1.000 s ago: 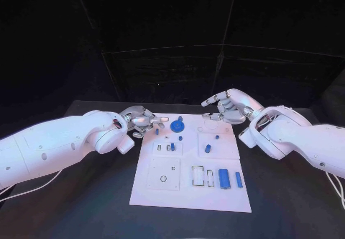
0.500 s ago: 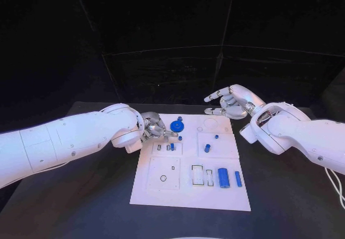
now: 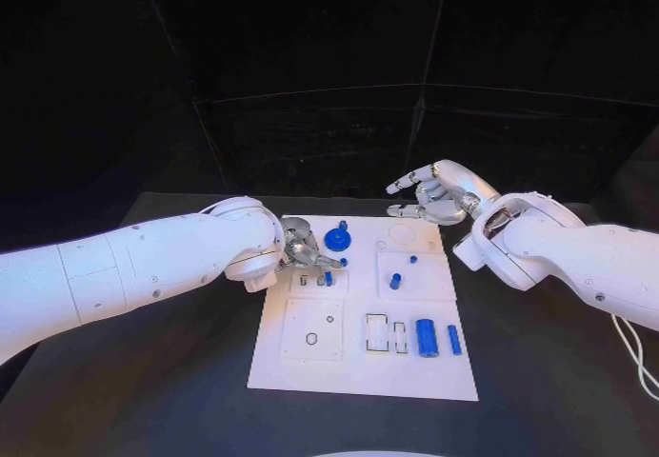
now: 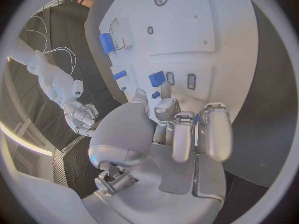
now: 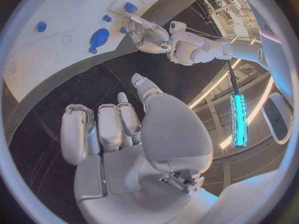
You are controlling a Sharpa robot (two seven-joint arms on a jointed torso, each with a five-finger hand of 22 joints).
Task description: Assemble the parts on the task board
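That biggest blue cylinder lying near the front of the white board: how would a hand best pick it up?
Probably from straight above, pinching the big blue cylinder across its middle, fingers on its two long sides. It lies flat on the white board with its ends pointing toward and away from the robot. A thinner blue bar lies close on one side, so room there is tight.

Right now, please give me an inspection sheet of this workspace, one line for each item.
Surface: black table, bare around the board.
Job's things: white rectangular task board; small blue parts on it, including a round blue gear-like part and a blue cylinder.
Clutter: nothing seen.
Hands: left hand over the board's far left area, fingers curled, hold unclear; right hand raised beyond the board, holding nothing.
Cables: white cable beside right arm.
Surroundings: dark backdrop.
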